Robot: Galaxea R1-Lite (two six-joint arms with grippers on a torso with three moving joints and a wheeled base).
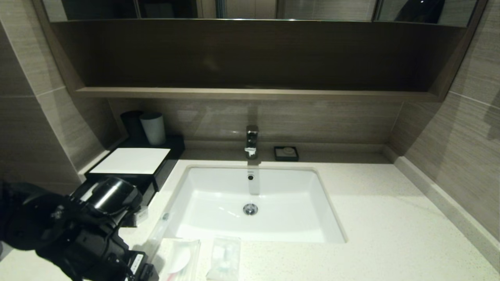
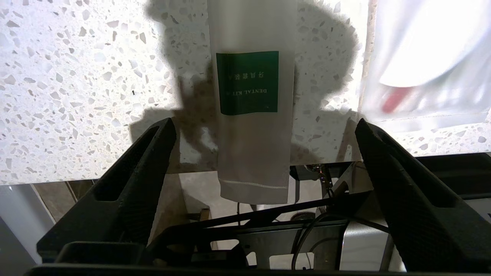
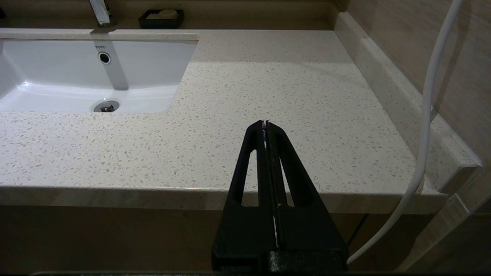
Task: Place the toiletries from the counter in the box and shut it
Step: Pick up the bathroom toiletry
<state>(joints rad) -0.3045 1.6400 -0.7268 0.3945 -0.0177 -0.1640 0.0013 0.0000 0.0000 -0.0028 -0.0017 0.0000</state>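
The long thin packet with a green label [image 2: 249,82] lies on the speckled counter [image 2: 76,76], one end overhanging the front edge. My left gripper [image 2: 264,120] is open, its fingers [image 2: 153,161] wide on either side of that end and not touching it. In the head view the same packet [image 1: 158,234] lies left of the sink, with two small flat packets [image 1: 177,255] [image 1: 224,257] beside it at the front edge. The black box with the white top panel [image 1: 133,160] stands at the back left, its front partly hidden by my left arm [image 1: 97,234]. My right gripper [image 3: 265,122] is shut and holds nothing.
A white sink basin [image 1: 254,203] is set in the middle of the counter, with a faucet [image 1: 252,140] behind it. A grey cup [image 1: 153,128] stands behind the box. A small black square dish [image 1: 286,153] sits by the back wall. A white cable [image 3: 425,115] hangs beside my right gripper.
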